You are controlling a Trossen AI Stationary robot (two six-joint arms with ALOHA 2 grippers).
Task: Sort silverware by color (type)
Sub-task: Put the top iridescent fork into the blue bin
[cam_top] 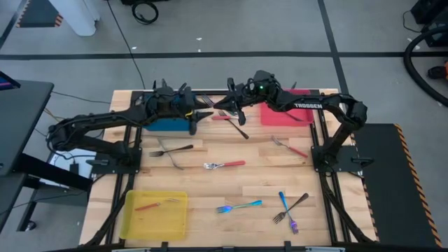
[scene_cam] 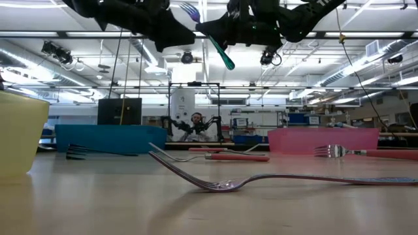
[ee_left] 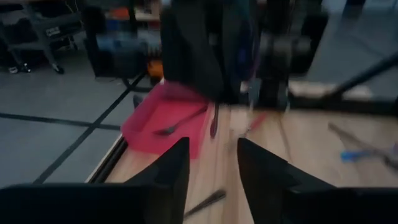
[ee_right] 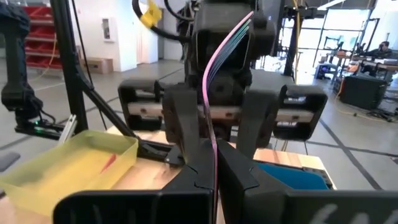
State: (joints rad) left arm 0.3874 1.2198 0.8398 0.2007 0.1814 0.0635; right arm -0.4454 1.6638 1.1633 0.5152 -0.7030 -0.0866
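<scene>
My right gripper point(ee_right: 214, 169) is shut on an iridescent fork point(ee_right: 219, 68), raised over the far middle of the table point(cam_top: 231, 183). In the low view the fork's teal handle end point(scene_cam: 224, 57) hangs down and its purple head point(scene_cam: 189, 10) points up. My left gripper point(ee_left: 211, 168) is open and faces the right one point(cam_top: 229, 106) from above the blue tray point(cam_top: 168, 126). Its two fingers point(ee_right: 178, 121) stand on either side of the fork without closing on it. Other forks lie flat on the table: red-handled point(cam_top: 225, 165), dark point(cam_top: 171, 150), iridescent point(cam_top: 239, 206). My right gripper pinches the iridescent fork between its two fingers, on the slim shaft point(ee_right: 215, 146). The fork is lifted clear of the table and tilted. Its head rises past the fingertips toward the left gripper, and its handle end hangs below.
The red tray point(cam_top: 283, 113) sits at the far right and holds a dark utensil point(ee_left: 180, 122). The yellow tray point(cam_top: 155, 213) at the near left holds a red utensil point(cam_top: 147, 206). More forks lie near the far middle point(cam_top: 238, 127), right point(cam_top: 290, 147) and near right point(cam_top: 288, 208).
</scene>
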